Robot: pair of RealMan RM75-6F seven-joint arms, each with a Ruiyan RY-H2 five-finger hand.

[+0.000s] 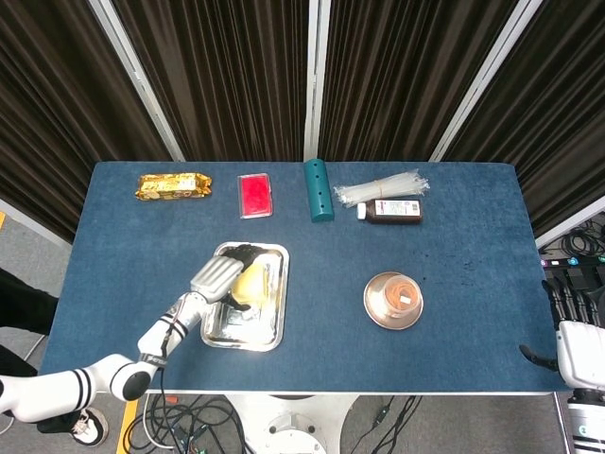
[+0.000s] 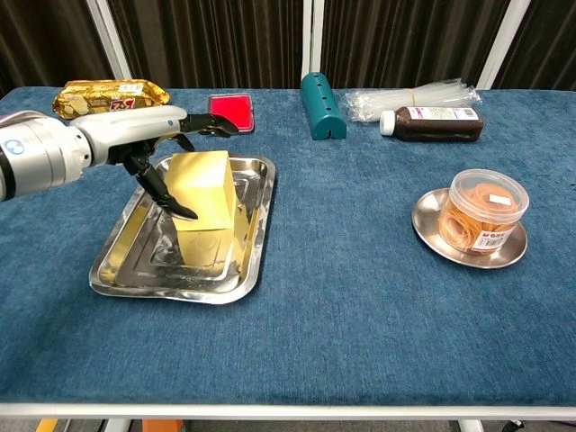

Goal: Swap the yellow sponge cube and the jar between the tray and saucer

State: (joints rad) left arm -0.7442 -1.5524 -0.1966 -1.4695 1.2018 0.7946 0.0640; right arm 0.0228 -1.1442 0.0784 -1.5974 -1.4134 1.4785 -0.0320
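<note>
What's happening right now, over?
Left robot hand closing around sponge cube in tray. Right robot hand idle, open. Jar on saucer. Nothing in the way.

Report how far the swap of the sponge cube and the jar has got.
Nothing is swapped yet: the yellow sponge cube stands in the tray and the jar sits on the saucer. In hand: the left hand is at the cube, thumb against its near face, fingers behind its far side; no lift shows. The right hand waits at the table's edge, far from the jar. Both moves are left.
</note>
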